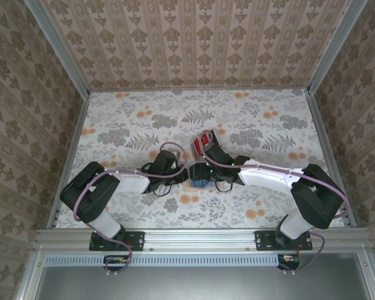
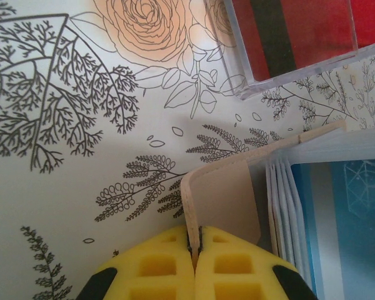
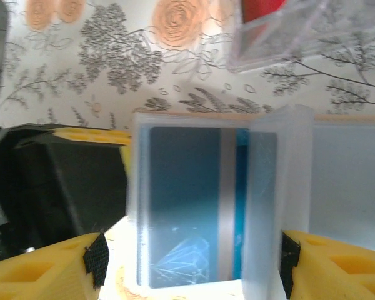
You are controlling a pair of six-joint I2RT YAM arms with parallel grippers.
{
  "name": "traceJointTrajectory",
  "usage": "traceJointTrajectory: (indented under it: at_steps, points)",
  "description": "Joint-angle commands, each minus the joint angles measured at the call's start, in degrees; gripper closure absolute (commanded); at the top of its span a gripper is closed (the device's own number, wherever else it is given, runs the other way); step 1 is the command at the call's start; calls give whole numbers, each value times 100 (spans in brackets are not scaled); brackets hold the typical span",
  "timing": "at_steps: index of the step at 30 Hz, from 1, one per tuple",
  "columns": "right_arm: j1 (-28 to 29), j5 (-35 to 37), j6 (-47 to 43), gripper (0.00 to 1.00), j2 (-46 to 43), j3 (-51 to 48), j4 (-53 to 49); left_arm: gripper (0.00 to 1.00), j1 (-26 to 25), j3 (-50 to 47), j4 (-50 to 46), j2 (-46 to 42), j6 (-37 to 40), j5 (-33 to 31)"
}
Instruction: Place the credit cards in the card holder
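Note:
The tan card holder lies open mid-table between both grippers, its clear sleeves fanned out. My left gripper is shut on the edge of its tan flap. A blue card with a grey stripe sits inside a clear sleeve of the holder. My right gripper stands wide open astride that sleeve, with a gap showing at its left pad. The red credit cards lie in a clear case just beyond the holder; the case is near the top of the left wrist view.
The floral table cover stretches out behind the holder. Wallpapered walls enclose the table on three sides, with metal rails at the edges. The left arm's black wrist sits close on the left in the right wrist view.

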Motion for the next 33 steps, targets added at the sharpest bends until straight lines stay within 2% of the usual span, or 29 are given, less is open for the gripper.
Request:
traceJointTrajectory:
  at_steps: [1,4,10,14,18,21,24,31,33]
  points:
    - [44,-168,-75,26,104,191,118,100,-100,-90,-258,17,-2,40]
    - [40,-148,-64,26,82,169,162,97,-94,-116,-337,-81,24,-22]
    - [22,112,-144,26,201,196,-52,72,27,-90,-941,-538,241,-122]
    - [-13,181,-104,26,293,55,-15,66,167,-133,-1602,-1164,451,-461]
    - [-120,176,-34,26,270,-162,80,64,320,-214,-2112,-1737,556,-714]
    - [-197,197,-21,26,179,-314,101,64,380,-283,-2094,-1919,560,-726]
    - [-308,355,-85,26,30,-390,-103,64,383,-187,-2034,-1776,556,-568]
    - [-365,1561,-537,26,-601,-347,-1325,65,376,41,-1762,-1206,567,-287]
    - [-366,1689,-624,26,-832,-312,-1547,65,374,118,-1728,-1058,580,-209]
